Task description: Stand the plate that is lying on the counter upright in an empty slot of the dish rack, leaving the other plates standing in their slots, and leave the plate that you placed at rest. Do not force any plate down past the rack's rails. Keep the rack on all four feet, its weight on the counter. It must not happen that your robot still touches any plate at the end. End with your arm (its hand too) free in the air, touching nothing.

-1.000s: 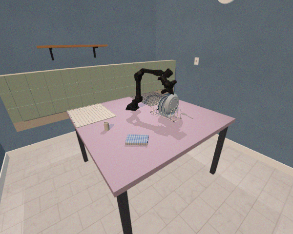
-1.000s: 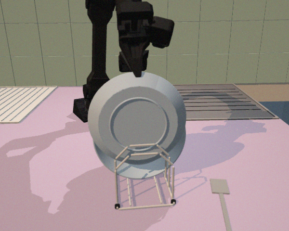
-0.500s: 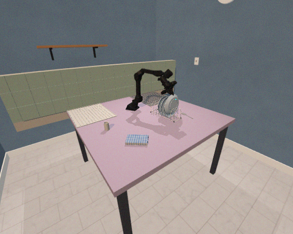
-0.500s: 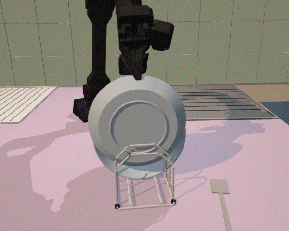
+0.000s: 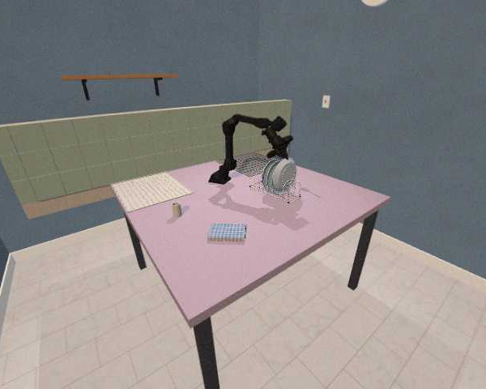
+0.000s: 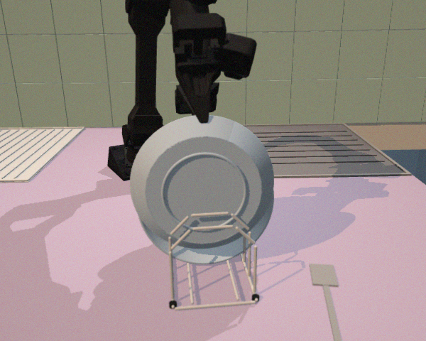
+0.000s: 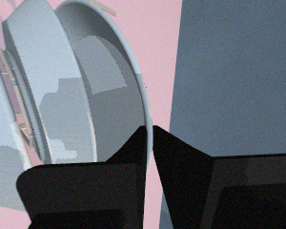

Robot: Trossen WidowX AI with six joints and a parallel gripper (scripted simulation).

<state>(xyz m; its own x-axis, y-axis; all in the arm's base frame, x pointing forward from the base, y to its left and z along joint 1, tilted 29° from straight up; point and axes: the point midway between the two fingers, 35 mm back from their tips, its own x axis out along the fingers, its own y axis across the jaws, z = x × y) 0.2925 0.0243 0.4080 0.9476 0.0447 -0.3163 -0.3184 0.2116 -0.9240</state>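
Note:
My gripper [image 5: 286, 156] [image 6: 204, 120] [image 7: 148, 131] is shut on the top rim of a pale blue-grey plate [image 5: 289, 172] [image 6: 206, 183] [image 7: 119, 102], which hangs upright at the end of the row. Its lower part is behind the end hoops of the wire dish rack [image 6: 215, 305] [image 5: 288, 202]. Its lower edge shows higher than that of the plate behind it, so it looks raised above the rails. Other plates [image 5: 266, 176] [image 6: 206, 256] [image 7: 43, 57] stand upright in the rack, beside the held one. The two rack feet visible in the exterior view appear on the counter. Exact slot contact is hidden.
A flat-headed utensil [image 5: 310, 192] [image 6: 323, 275] lies beside the rack. A dark ribbed mat [image 5: 245, 166] [image 6: 367, 169] lies behind it. A white ribbed mat [image 5: 151, 190] [image 6: 15, 158], a beige cup [image 5: 176, 210] and a blue checked block [image 5: 227, 231] are farther away.

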